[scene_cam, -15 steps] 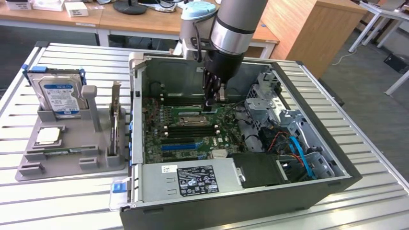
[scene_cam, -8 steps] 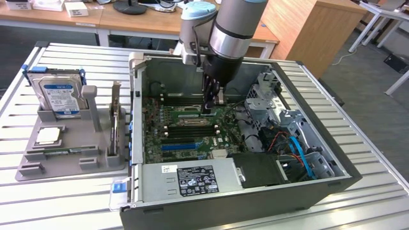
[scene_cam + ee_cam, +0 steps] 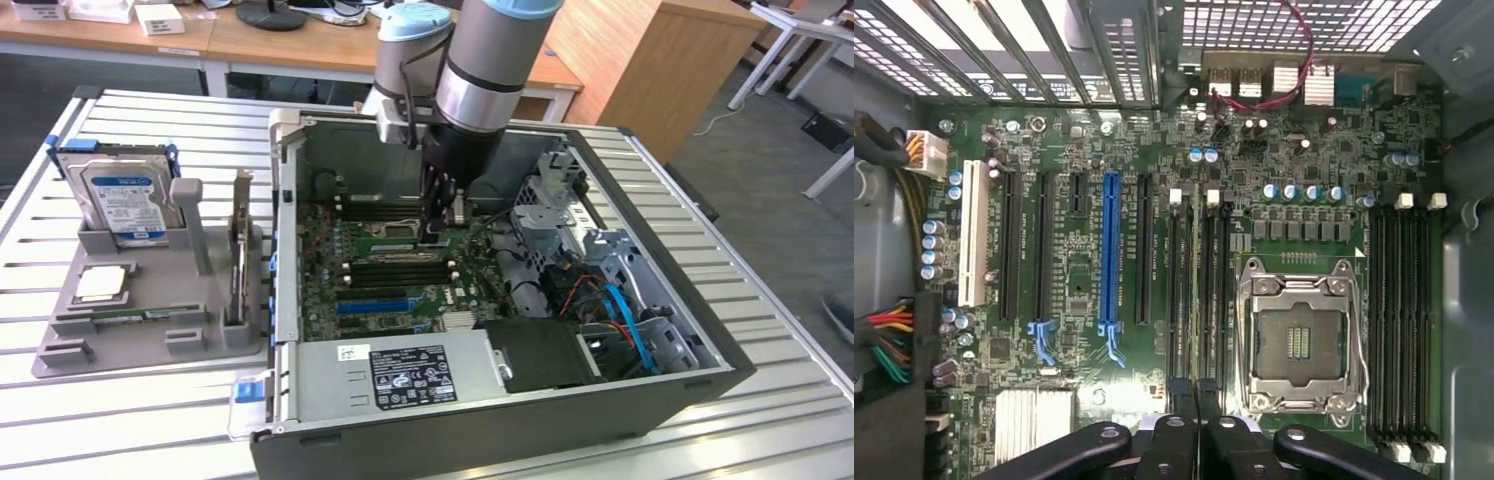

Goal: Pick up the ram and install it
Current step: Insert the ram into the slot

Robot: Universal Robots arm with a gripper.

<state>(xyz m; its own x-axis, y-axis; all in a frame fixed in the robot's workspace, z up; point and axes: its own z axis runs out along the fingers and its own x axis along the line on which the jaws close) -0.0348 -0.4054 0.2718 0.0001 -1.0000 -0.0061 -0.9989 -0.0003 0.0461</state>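
Clenching tight, the gripper (image 3: 1194,392) held the ram (image 3: 1197,290) edge-on between its fingers, its long axis running straight along the black memory slots (image 3: 1179,270) right beneath, CPU socket (image 3: 1294,340) just beside, blue slot (image 3: 1109,250) farther off.

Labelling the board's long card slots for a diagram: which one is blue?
The blue slot, mid-row; the rest are black, except one white slot at the row's end.
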